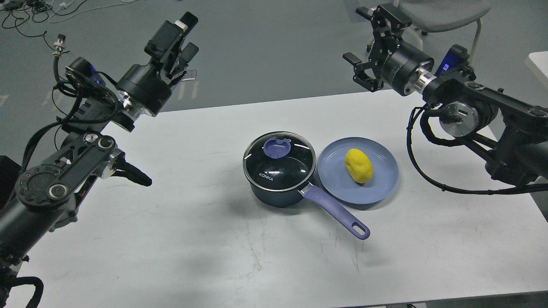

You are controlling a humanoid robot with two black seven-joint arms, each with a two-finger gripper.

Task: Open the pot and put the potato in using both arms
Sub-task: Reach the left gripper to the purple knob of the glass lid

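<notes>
Head view, lidded pot (280, 179), potato (358, 165) on plate (381, 188) beside, perhaps touching

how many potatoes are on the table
1. The yellow potato lies on the blue plate, just right of the lidded pot. The glass lid is dark, so the pot's inside can't be fully checked.
</notes>
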